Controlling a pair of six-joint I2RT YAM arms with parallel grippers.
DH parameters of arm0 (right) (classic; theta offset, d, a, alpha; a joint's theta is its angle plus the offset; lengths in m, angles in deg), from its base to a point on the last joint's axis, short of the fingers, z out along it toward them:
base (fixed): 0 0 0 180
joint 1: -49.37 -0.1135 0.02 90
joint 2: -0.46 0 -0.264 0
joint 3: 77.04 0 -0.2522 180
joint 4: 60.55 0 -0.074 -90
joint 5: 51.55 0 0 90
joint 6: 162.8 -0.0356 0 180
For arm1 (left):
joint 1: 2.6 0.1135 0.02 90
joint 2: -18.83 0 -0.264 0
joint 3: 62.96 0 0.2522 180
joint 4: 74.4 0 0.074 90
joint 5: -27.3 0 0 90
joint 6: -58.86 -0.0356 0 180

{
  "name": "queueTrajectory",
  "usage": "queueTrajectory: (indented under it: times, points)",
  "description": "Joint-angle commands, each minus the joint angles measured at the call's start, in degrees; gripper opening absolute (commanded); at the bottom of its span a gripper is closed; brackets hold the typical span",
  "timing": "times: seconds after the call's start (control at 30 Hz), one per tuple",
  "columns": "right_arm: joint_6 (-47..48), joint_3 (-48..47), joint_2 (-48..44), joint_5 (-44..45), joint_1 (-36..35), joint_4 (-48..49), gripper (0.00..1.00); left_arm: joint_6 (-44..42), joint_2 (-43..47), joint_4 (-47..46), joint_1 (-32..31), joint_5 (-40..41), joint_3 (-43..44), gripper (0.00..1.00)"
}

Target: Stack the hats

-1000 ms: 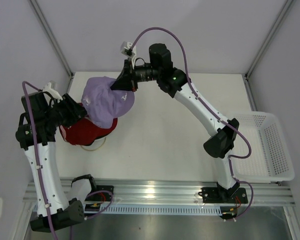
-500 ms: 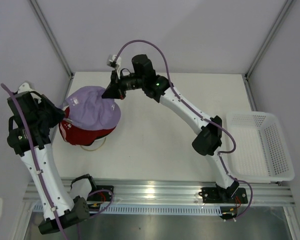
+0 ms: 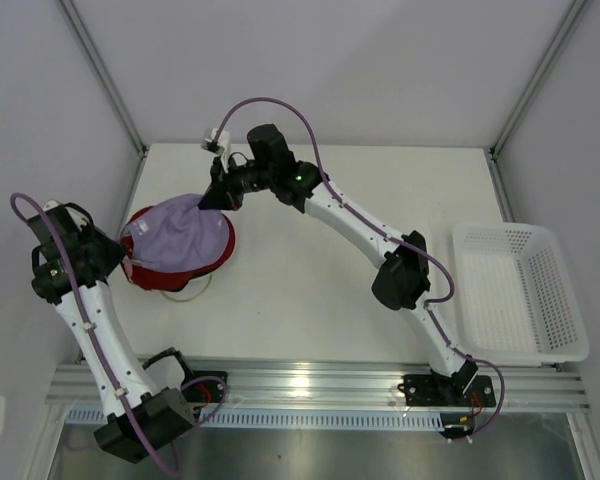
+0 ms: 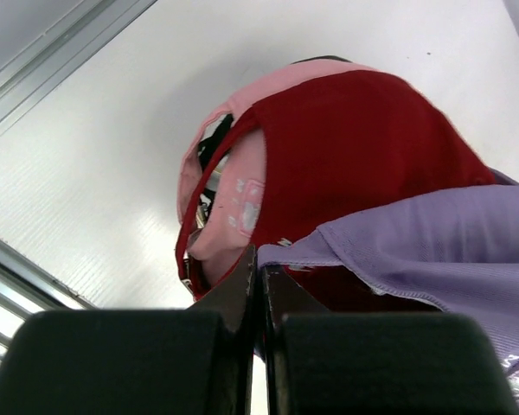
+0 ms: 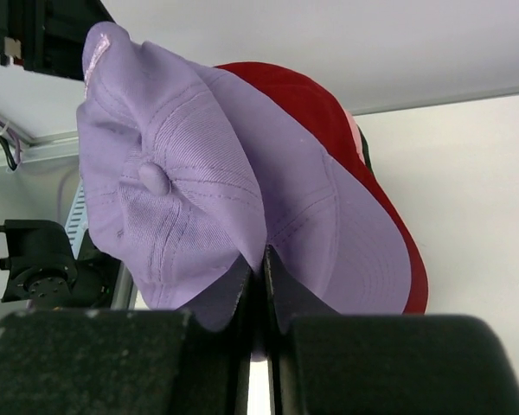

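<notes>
Lavender hat (image 3: 180, 235) covers nearly the whole stack from above, so the red hat (image 3: 152, 280) only shows as a rim around it, over by the table's (image 3: 330, 290) left edge. Pink hat (image 4: 242, 181) mostly turns up in the left wrist view, tucked under the red one. There's a dark sliver inside it that I can't identify. Whatever the pile sits on is mostly buried too, just a thin wire loop (image 3: 188, 293) poking out at the near side.

Left arm stands up along the left edge and bends in toward the stack. Left gripper (image 3: 123, 255) has its fingers pressed together right at the lavender edge, and I can't tell if any fabric is actually caught. Right arm stretches diagonally from the near right toward the far-left corner. Right gripper (image 3: 213, 197) is clamped on a pucker of the lavender fabric at the hat's far side.

White mesh basket (image 3: 520, 236) sits at the table's right edge, hanging past it.
</notes>
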Motion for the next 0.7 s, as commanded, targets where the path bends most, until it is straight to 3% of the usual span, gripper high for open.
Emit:
queueTrajectory:
  times: [0.0,0.1,0.3,0.33,0.4,0.43,0.57,0.6,0.67]
  points:
    - [0.73,-2.33,0.50,2.33,1.51,2.47,0.09,1.36,1.94,-4.12,2.12,5.99,-3.69,0.01]
    - [-0.59,-1.11,1.12,1.45,1.25,2.57,0.11,1.89,1.94,-5.27,2.30,6.08,-7.82,0.01]
    - [-1.03,2.50,-0.46,1.71,0.72,0.63,0.42,1.10,3.09,-7.12,2.30,5.46,-13.01,0.02]
    - [-1.73,3.37,-0.90,1.19,0.89,0.71,0.59,0.93,3.09,-7.12,2.30,5.81,-13.36,0.02]
    - [-6.11,4.69,-2.83,-0.13,1.68,2.72,0.78,0.66,3.09,-7.12,2.30,6.52,-14.24,0.02]
    - [-8.91,5.83,-3.80,-2.75,3.17,4.48,0.95,0.66,3.17,-7.12,2.30,6.78,-14.51,0.02]
    - [-29.46,20.11,-10.65,-6.02,9.32,21.50,1.00,0.40,3.35,-7.56,2.21,6.08,-16.09,0.03]
    - [-37.86,23.04,-11.97,-6.55,10.46,29.64,0.99,0.40,3.17,-7.56,2.30,6.08,-16.09,0.04]
    - [-43.55,30.14,-14.78,-6.73,13.02,35.23,1.00,0.57,2.65,-7.56,2.30,5.99,-15.74,0.04]
